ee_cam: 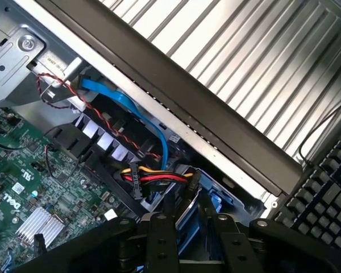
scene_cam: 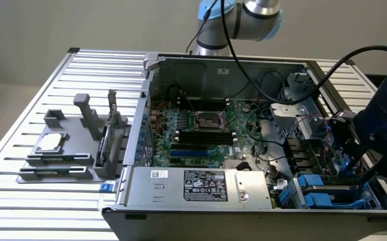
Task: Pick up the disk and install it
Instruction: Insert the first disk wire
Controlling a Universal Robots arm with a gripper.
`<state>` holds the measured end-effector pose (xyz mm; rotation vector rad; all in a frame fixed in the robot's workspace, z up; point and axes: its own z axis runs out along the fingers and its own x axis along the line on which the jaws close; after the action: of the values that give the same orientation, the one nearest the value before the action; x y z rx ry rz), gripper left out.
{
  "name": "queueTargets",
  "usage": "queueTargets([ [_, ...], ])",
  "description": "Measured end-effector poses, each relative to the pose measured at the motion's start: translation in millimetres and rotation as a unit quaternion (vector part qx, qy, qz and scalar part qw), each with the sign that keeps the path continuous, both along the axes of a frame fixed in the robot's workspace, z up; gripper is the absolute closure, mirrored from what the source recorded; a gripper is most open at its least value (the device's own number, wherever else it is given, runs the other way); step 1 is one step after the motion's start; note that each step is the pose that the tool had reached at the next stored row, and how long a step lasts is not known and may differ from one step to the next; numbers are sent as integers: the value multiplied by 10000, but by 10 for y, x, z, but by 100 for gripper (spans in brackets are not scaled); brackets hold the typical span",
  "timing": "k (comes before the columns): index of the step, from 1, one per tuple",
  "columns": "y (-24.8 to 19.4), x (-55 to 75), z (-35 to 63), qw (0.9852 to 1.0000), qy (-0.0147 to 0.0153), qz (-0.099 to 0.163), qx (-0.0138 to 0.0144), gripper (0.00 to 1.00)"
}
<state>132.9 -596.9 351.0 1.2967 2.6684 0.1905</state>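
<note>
The disk [scene_cam: 333, 195], grey metal framed by blue carrier rails, lies low in the drive bay at the front corner of the open computer case [scene_cam: 200, 198], on the exterior view's right. My gripper [scene_cam: 364, 176] reaches down onto its outer end. In the wrist view the two black fingers [ee_cam: 159, 242] stand close on either side of the blue carrier [ee_cam: 187, 224], so my gripper [ee_cam: 188, 242] is shut on the disk. Most of the disk is hidden by the fingers and the bay. A second blue carrier [scene_cam: 312, 181] sits just beside it.
A bundle of red, yellow and black wires [ee_cam: 153, 177] and a blue data cable [ee_cam: 133, 108] hang right by the bay. The motherboard [scene_cam: 200, 130] fills the case. A grey fixture [scene_cam: 66, 150] on the slatted table holds a silver chip [scene_cam: 51, 143] and a green card [scene_cam: 113, 118].
</note>
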Motion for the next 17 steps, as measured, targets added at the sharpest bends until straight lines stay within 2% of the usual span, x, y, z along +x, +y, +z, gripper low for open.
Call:
queueTargets([
  [4,-7,0,-20,9999,0,-158,37,69],
  [8,-9,0,-51,9994,0,-350,86,69],
  [13,-11,0,-88,9982,0,-589,148,69],
  [17,-16,0,-105,9970,0,-751,176,69],
])
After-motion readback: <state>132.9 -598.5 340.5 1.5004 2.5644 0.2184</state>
